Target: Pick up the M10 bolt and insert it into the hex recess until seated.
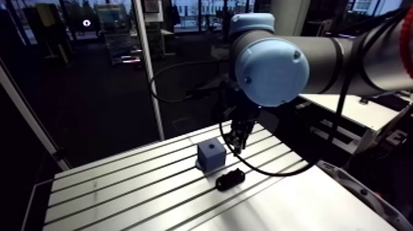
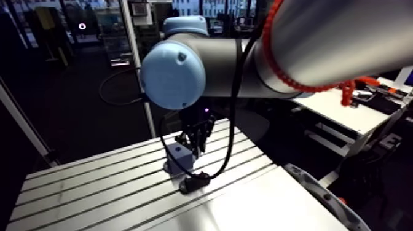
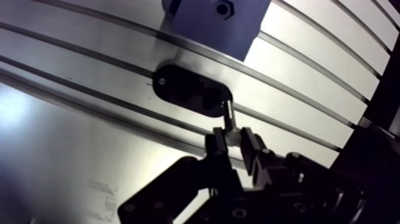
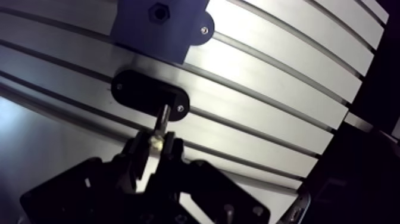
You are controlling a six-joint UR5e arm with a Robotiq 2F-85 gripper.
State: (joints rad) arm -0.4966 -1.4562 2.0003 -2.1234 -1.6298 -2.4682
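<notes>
The gripper (image 3: pixel 233 142) pinches one M10 bolt (image 3: pixel 228 116) between its two fingers, with the shank reaching ahead over the edge of one black oval plate (image 3: pixel 187 89). Just beyond the plate, one blue block (image 3: pixel 238 30) with a single hex recess (image 3: pixel 223 9) sits on the slotted table (image 3: pixel 309 77).
</notes>
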